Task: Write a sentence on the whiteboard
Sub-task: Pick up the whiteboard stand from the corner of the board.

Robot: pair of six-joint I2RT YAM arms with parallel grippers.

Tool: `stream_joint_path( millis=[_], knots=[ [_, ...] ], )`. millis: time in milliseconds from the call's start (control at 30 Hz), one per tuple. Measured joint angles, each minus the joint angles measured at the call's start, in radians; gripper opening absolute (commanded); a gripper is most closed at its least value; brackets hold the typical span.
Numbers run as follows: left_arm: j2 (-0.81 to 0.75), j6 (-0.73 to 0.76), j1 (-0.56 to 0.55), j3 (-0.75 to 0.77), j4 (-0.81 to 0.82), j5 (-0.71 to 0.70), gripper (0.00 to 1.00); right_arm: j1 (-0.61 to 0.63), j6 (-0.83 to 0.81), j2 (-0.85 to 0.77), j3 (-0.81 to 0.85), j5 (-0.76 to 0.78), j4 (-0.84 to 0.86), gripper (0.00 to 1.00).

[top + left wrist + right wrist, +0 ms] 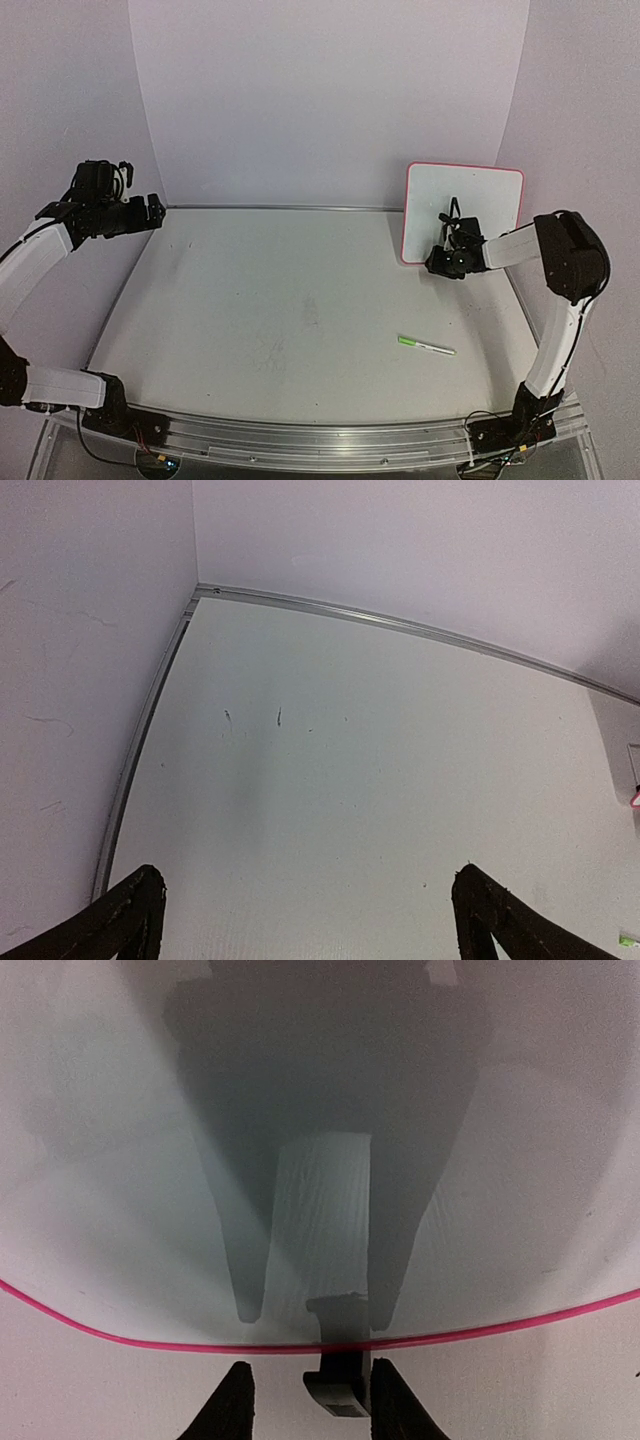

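The whiteboard, white with a red-pink rim, stands upright at the back right of the table. No sentence is in view; its face shows only my gripper's shadow. My right gripper is low at the board's bottom edge. It is open, and its fingers straddle a black clip foot. The right finger is against the foot, while the left one stands a little apart. My left gripper hangs wide open above the table's far left corner, with nothing between its fingers.
A marker with a green cap lies on the table in front of the board, toward the right. White walls close the table at the back and both sides, with a metal strip along the back edge.
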Motion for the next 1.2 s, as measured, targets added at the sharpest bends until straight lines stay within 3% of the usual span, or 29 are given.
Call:
stream_joint_path(
  millis=[267,800,867,1200],
  knots=[
    [0.0,-0.001,0.0,0.0,0.0,0.005,0.99,0.0,-0.009,0.015,0.028,0.007,-0.037,0.21],
    [0.014,-0.007,0.0,0.0,-0.002,0.052,0.99,0.029,-0.066,0.031,0.063,0.088,-0.075,0.06],
    [0.014,-0.007,0.0,0.0,-0.002,0.052,0.99,0.036,-0.071,0.031,0.063,0.107,-0.076,0.0],
    [0.014,-0.007,0.0,0.0,-0.004,0.053,0.99,0.101,-0.083,0.027,0.045,0.219,-0.064,0.0]
  ],
)
